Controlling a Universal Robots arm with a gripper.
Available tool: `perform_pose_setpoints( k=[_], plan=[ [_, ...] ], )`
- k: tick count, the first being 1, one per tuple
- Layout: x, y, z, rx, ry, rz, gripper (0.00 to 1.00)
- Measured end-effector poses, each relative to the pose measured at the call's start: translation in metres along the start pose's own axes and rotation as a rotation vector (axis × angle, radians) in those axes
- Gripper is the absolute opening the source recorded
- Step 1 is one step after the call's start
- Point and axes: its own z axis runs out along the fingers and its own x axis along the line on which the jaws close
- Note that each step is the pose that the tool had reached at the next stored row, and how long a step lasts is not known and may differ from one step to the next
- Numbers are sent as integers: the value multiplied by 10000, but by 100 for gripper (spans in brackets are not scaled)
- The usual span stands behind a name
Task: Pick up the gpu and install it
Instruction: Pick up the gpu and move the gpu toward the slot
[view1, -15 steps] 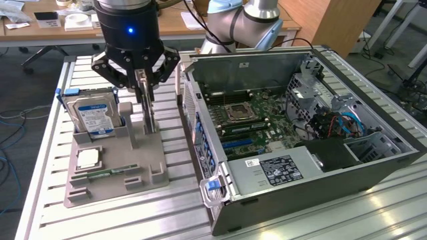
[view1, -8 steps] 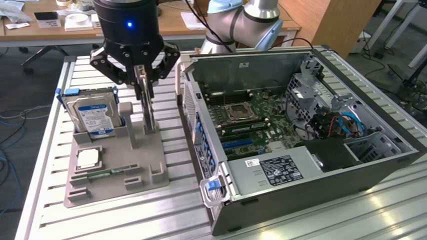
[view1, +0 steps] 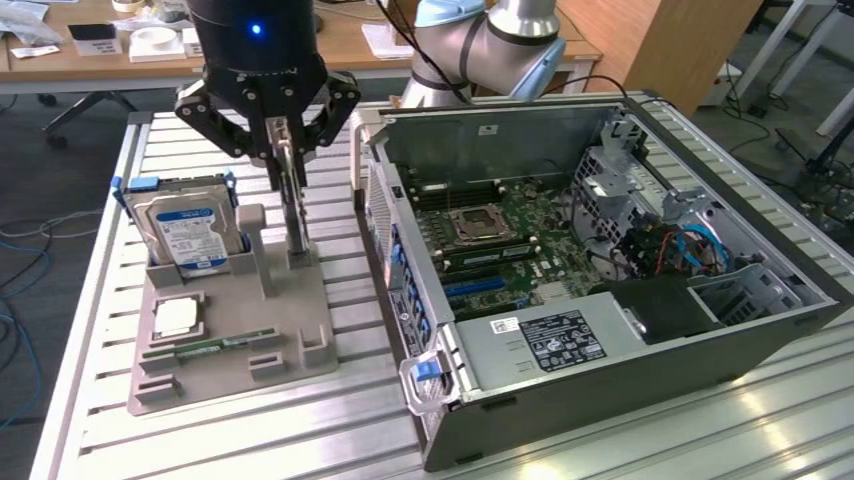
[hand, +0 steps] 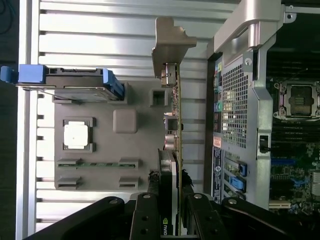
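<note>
Nearest of all, the pincer (hand: 172, 192) is seen closed narrowly on the gpu (hand: 175, 135), the thin card being clamped edge-on between the two black fingers (hand: 146, 220). In the exterior view the pincer (view1: 286, 140) is held above the grey holder tray (view1: 227, 340), and the gpu (view1: 292, 205) hangs upright straight beneath it, its lower edge at the tray's slot; whether it has cleared that slot cannot be told. The pick-up step is judged to be in hand, with the grasp made and the install not yet begun. The next move is judged to call for a firm hold and a straight, upright path, so that the card is not scraped against the slot walls. Beyond the fingertips, the silver end bracket (hand: 170, 42) is seen at the card's far end. On one side of the pincer the hard drive (view1: 187, 225) is stood in the same tray; on the other side, near, the open computer case (view1: 494, 135) is laid, its motherboard (view1: 521, 235) exposed.
</note>
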Motion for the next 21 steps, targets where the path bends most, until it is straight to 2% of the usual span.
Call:
perform_pose_setpoints(
  k=[9,21],
  plan=[
    [-4,7,-111,1,0,0,27],
    [-5,9,-145,-7,0,0,27]
  ],
)
